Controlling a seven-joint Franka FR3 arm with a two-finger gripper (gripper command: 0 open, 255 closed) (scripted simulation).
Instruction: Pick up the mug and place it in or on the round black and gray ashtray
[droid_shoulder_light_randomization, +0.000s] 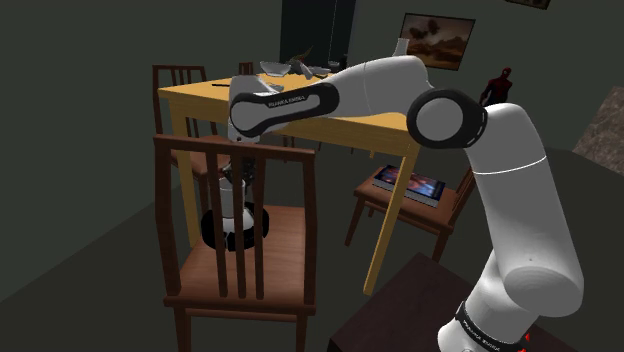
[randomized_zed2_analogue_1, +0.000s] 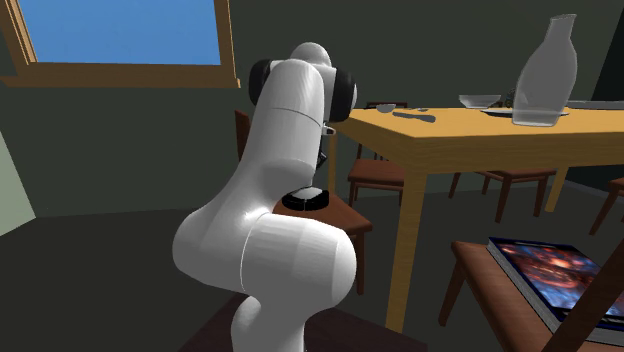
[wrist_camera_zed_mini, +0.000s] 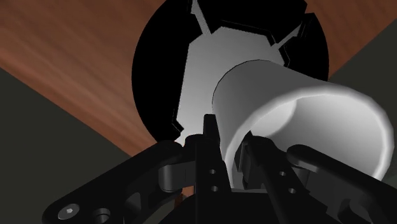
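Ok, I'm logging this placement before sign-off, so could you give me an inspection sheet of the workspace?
Surface: wooden chair seat, carrying the ashtray.
Job's things: white mug held over the round black and grey ashtray; whether they touch cannot be told.
Clutter: clear carafe and bowl on the yellow table; book on another chair.
Grippers: pincer shut on the mug's wall.
Cables: nothing seen.
Surroundings: dim room, window, framed picture, red figure.
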